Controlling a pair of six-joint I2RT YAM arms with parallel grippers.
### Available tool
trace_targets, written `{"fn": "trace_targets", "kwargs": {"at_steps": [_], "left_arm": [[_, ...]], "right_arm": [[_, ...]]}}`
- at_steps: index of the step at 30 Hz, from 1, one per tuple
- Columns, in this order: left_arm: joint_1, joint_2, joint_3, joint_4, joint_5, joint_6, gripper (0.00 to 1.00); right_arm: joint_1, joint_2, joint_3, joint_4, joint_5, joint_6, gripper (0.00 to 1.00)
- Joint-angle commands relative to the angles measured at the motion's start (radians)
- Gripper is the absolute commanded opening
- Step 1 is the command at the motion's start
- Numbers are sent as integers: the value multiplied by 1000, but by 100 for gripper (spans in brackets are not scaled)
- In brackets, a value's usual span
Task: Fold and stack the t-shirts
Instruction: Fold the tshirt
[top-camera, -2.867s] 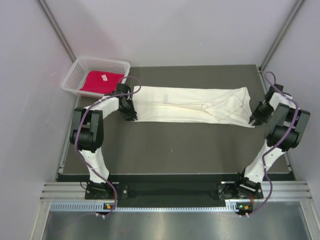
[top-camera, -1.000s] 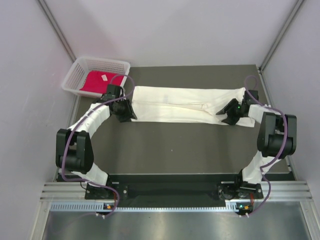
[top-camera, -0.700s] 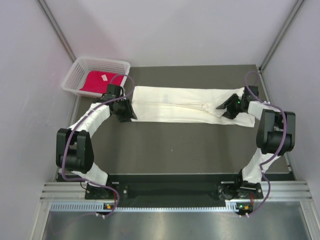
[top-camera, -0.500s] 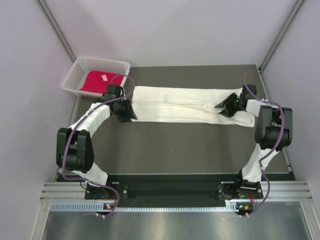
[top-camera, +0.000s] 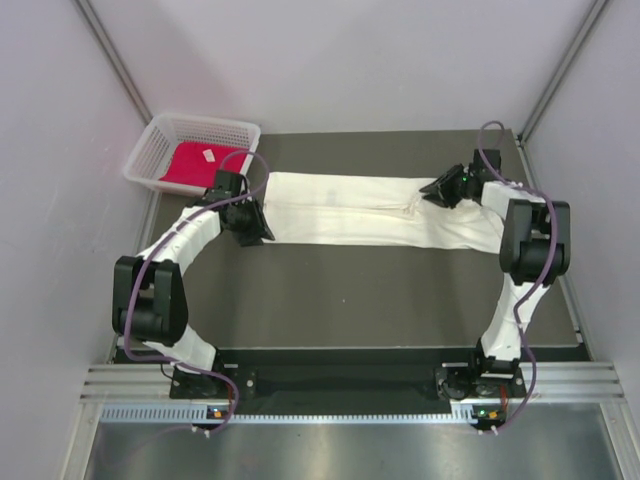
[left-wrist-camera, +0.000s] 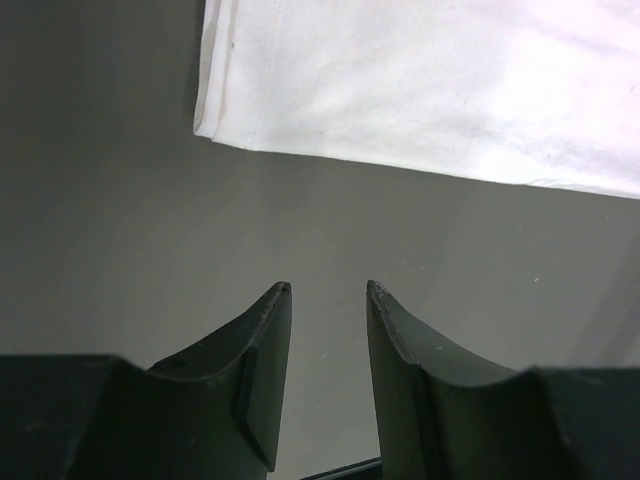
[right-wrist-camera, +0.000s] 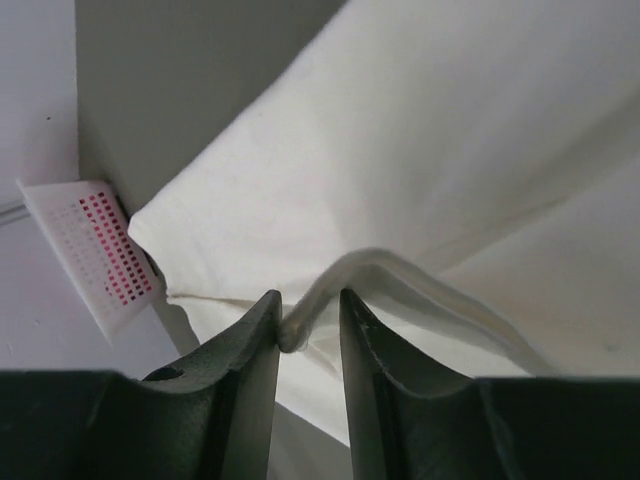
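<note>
The cream-white t-shirt (top-camera: 380, 210) lies as a long folded strip across the dark table (top-camera: 350, 300). The red-magenta t-shirt (top-camera: 200, 163), with a small white tag, lies in the white basket (top-camera: 160, 135). My left gripper (top-camera: 256, 228) is open at the strip's near-left corner; in its wrist view the gripper (left-wrist-camera: 325, 290) hangs over bare table, the cloth corner (left-wrist-camera: 215, 125) just ahead. My right gripper (top-camera: 433, 190) is on the strip's far edge near the right end. In its wrist view the gripper (right-wrist-camera: 310, 300) stands narrowly open around a raised cream hem (right-wrist-camera: 340, 275), which touches one finger.
The basket (right-wrist-camera: 90, 250) stands at the far-left corner against the left wall. Grey walls close in the left, right and back. A metal rail (top-camera: 340, 385) runs along the near edge where the arm bases sit.
My right gripper has moved away and to the left along the shirt's right end to its far edge, and its jaws have opened slightly around the hem. Over the last second the left arm has stayed put.
</note>
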Motion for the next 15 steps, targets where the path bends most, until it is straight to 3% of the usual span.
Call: {"fn": "trace_targets", "kwargs": {"at_steps": [1, 11, 15], "left_arm": [[2, -41, -21, 17, 4, -18, 41], [2, -98, -72, 7, -8, -32, 41], [2, -104, -81, 24, 3, -49, 41]], "right_arm": [[22, 49, 109, 8, -9, -4, 31], [35, 203, 382, -98, -59, -102, 39], [46, 235, 531, -247, -87, -185, 43]]}}
